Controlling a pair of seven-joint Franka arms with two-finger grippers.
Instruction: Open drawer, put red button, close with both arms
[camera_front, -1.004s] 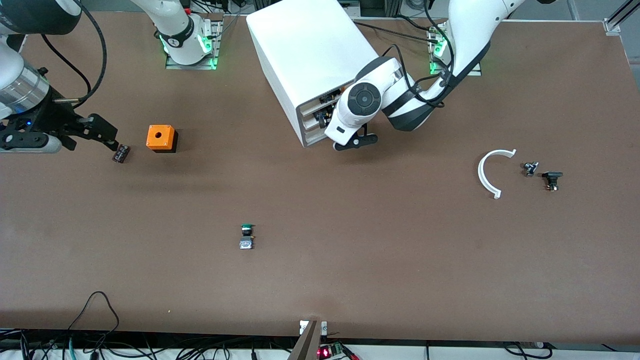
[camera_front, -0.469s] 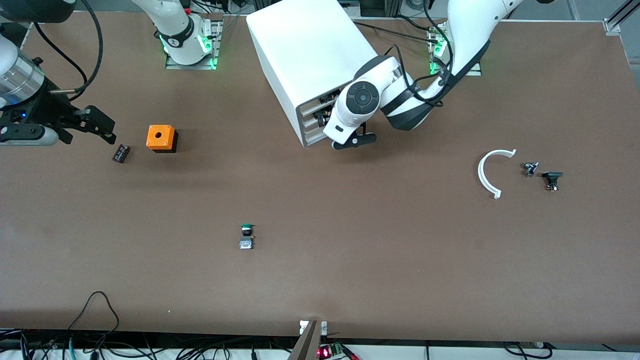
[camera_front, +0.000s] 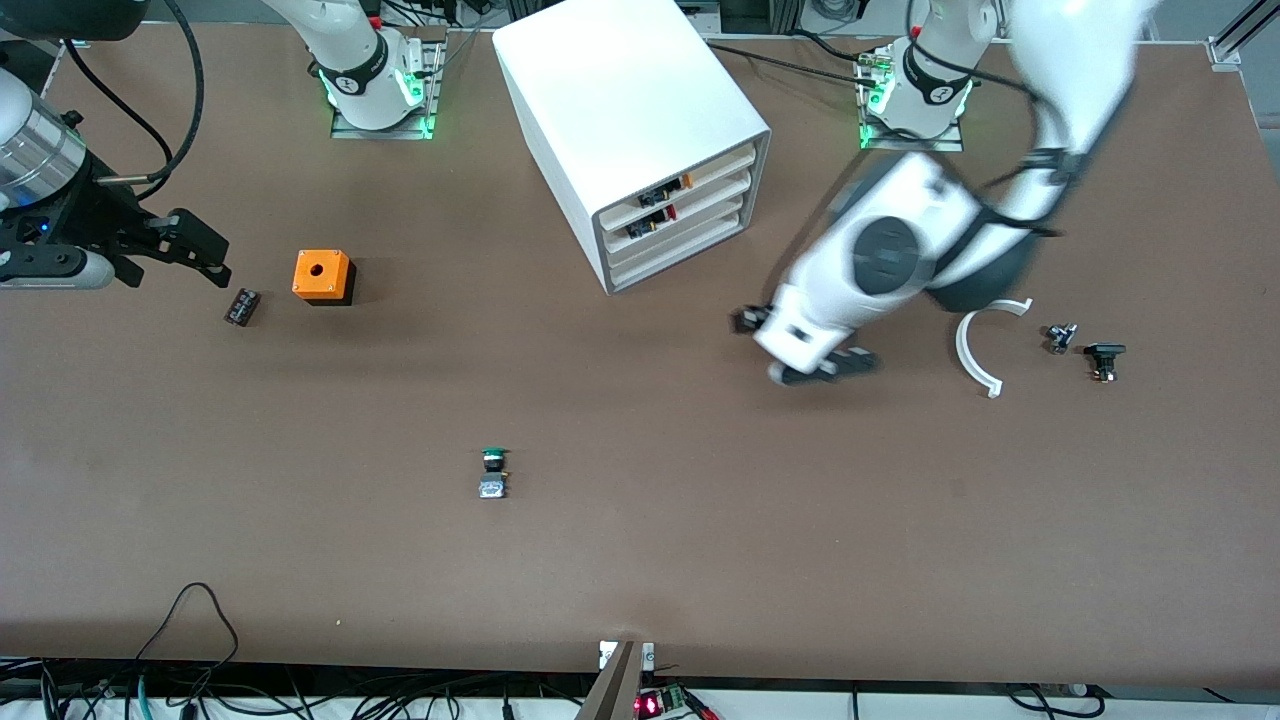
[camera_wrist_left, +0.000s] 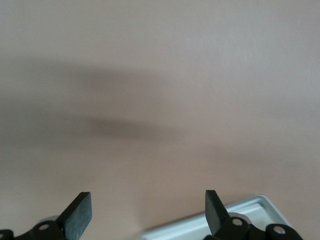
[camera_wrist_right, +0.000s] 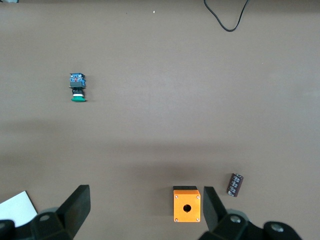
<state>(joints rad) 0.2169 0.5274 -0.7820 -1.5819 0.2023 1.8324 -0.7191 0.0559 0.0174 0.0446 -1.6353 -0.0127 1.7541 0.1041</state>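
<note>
Front view: a white cabinet stands on a brown table between the two arm bases. The drawer, second from the top, sits pushed in, and the red button shows at its front. The left gripper hangs empty over bare table between the cabinet and a white curved piece. The right gripper hovers, spread wide, near a small dark cylinder and an orange box. A green button lies nearer the camera.

Left wrist view: both fingers are parted over table, holding nothing.

Right wrist view: fingers apart, empty.
</note>
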